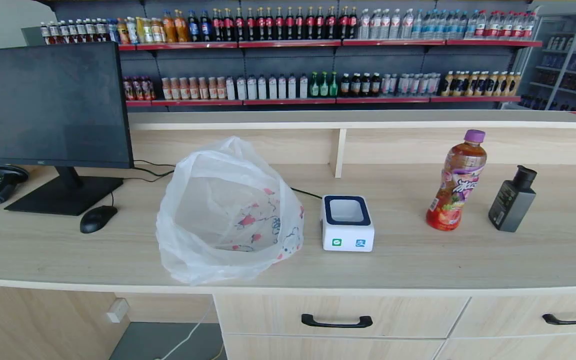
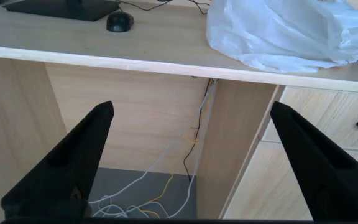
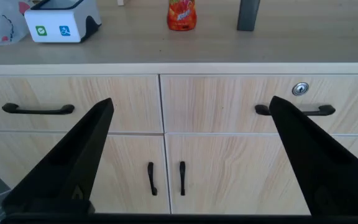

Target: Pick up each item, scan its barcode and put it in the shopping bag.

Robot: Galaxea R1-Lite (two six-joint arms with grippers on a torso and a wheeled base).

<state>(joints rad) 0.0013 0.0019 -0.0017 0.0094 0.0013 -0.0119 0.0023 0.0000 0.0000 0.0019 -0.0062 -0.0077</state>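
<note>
A clear plastic shopping bag with a printed pattern stands open on the wooden counter, left of centre; its side also bulges over the counter edge as the shopping bag. To its right sits a white and blue barcode scanner, seen too as the scanner. Farther right stand a tea bottle with a purple cap and a dark flask-shaped bottle. My left gripper is open in front of the counter. My right gripper is open before the cabinet doors, higher than the counter top.
A monitor, a mouse and a handheld scanner occupy the counter's left end. Drawers with black handles run under the counter edge. Cables hang in the open bay below. Drink shelves line the back wall.
</note>
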